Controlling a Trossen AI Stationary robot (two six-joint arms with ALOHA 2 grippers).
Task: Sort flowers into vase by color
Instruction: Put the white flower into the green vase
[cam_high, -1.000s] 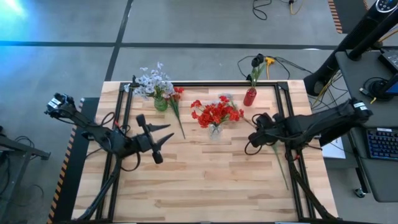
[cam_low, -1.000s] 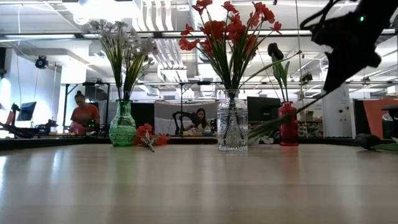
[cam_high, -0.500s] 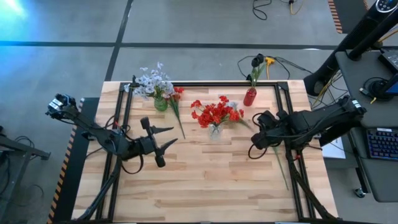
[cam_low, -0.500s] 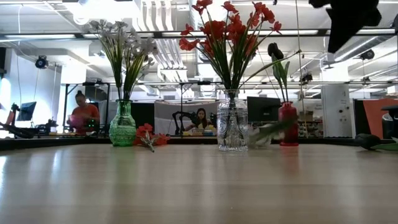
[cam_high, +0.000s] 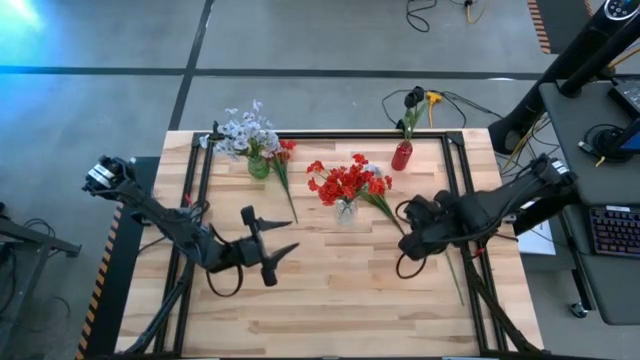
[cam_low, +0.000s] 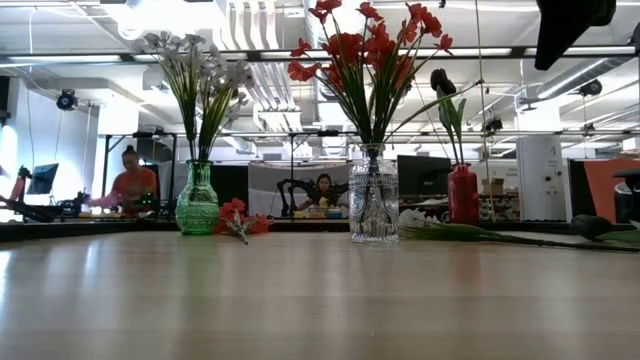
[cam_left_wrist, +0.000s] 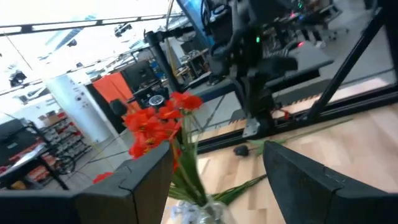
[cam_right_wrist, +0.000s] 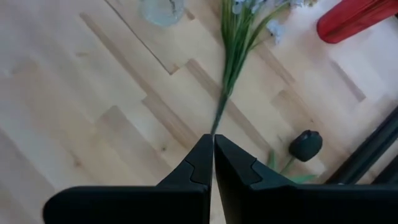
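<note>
Light wood table (cam_high: 330, 290), plank pattern with pale and tan strips. Black frame rails (cam_high: 455, 180) along its edges. Both arms black. Green glass vase (cam_high: 258, 167) with pale white-lavender flowers (cam_high: 243, 130). Clear ribbed glass vase (cam_low: 373, 207) with red flowers (cam_high: 347, 182) on green stems. Red bottle vase (cam_high: 402, 155) with a dark blackish flower (cam_low: 441, 82). Loose red flower (cam_high: 285, 150) beside the green vase. Ahead of the right gripper (cam_right_wrist: 212, 163): green stem with pale bluish blossoms (cam_right_wrist: 231, 56), and a blackish bud (cam_right_wrist: 306, 144). Grey floor (cam_high: 300, 35), yellow cable (cam_high: 434, 98).

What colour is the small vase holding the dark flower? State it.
Red; the small vase shows best in the low view.
</note>
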